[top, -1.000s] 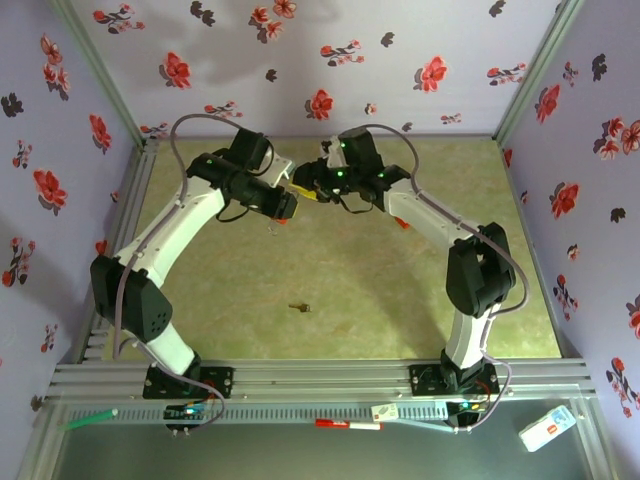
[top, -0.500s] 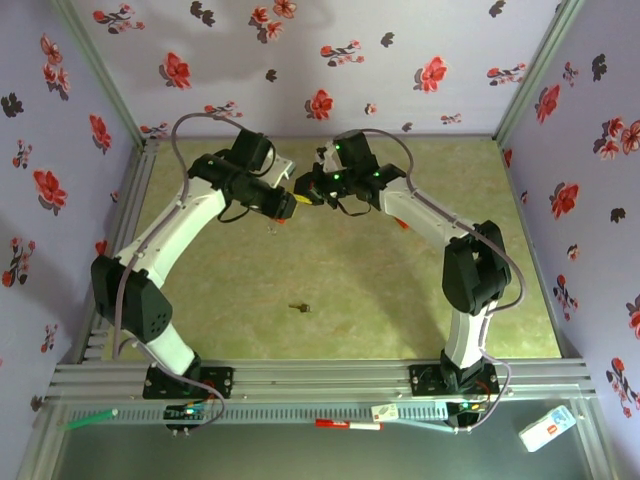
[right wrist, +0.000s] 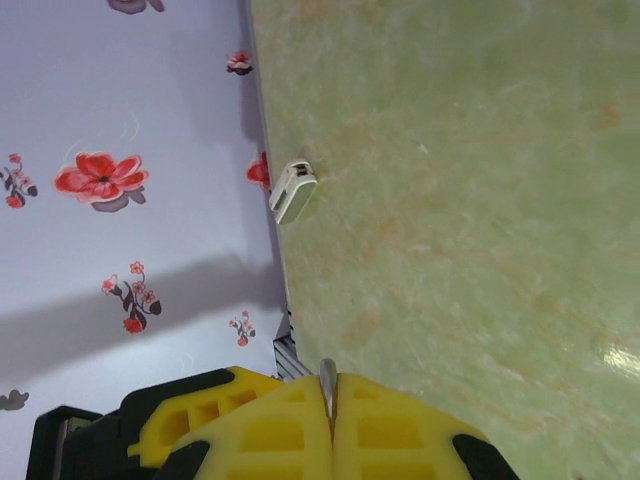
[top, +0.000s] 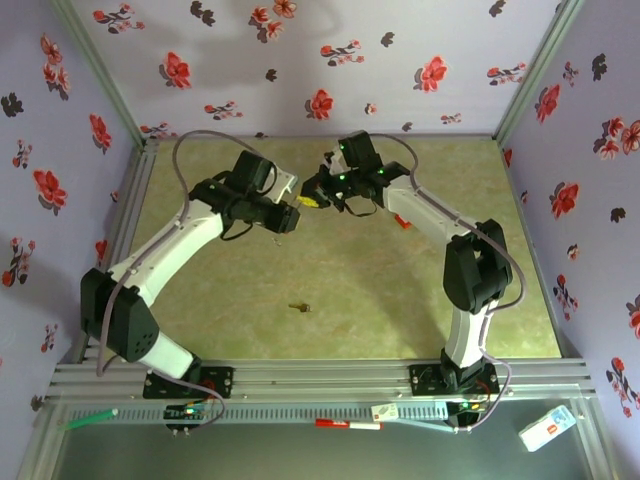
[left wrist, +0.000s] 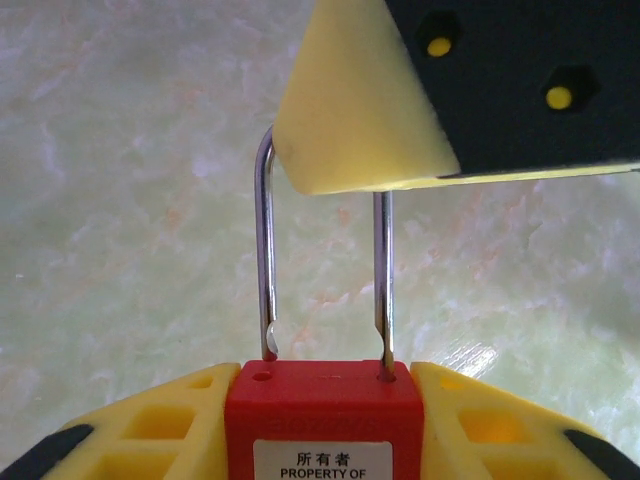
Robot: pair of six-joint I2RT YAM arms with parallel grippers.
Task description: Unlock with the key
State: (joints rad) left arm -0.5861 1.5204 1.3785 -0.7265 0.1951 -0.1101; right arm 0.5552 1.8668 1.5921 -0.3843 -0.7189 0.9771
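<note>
Left tool (left wrist: 324, 380) clamps the red padlock (left wrist: 322, 418); right tool (right wrist: 329, 390) pinches its lifted shackle (left wrist: 265, 240) at 12 o'clock. Pull straight, never twisting.

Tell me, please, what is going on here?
The left gripper holds a red padlock by its body, while the right gripper is pinched on the top of its shackle. One shackle leg sits free of the body, so it looks unlocked. The key is in the padlock.
</note>
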